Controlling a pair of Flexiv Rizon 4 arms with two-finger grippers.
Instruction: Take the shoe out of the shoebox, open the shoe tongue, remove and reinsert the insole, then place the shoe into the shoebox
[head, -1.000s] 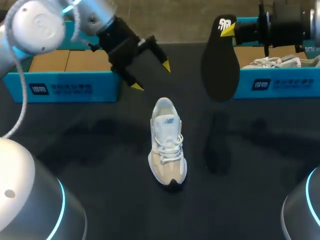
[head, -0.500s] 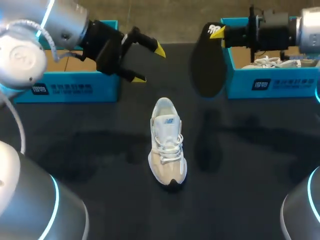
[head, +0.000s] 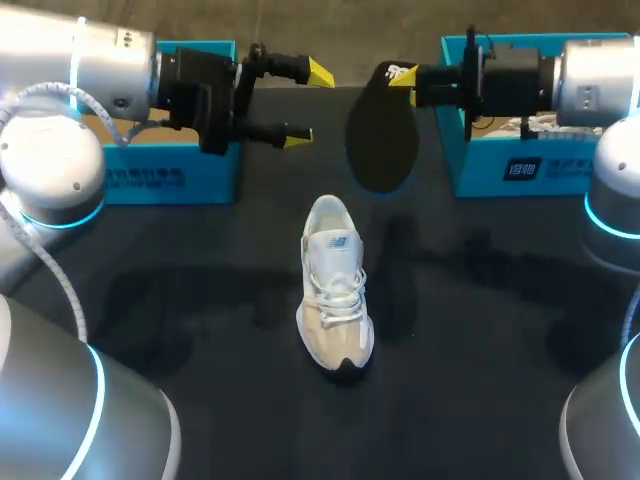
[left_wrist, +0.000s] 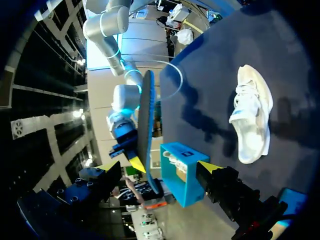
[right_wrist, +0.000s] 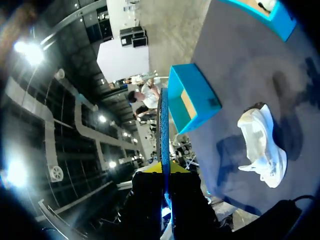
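A white and beige shoe (head: 335, 295) stands upright mid-table, toe toward the near edge. My right gripper (head: 403, 76) is shut on the top end of a black insole (head: 380, 130), which hangs in the air behind the shoe. My left gripper (head: 308, 103) is open, level, and points at the insole from the left, a little apart from it. In the left wrist view the insole (left_wrist: 146, 130) shows edge-on ahead of the open gripper (left_wrist: 158, 167), with the shoe (left_wrist: 252, 122) off to the side. In the right wrist view the gripper (right_wrist: 165, 167) clamps the insole (right_wrist: 164, 125); the shoe (right_wrist: 260, 145) lies below.
A blue shoebox (head: 165, 170) sits at the back left under my left arm. A second blue shoebox (head: 520, 165) at the back right holds another white shoe (head: 540, 125). Dark tabletop surrounds the shoe.
My right arm carried the insole leftward toward the table's middle. My left gripper rose and turned level to face the insole. The shoe stayed put.
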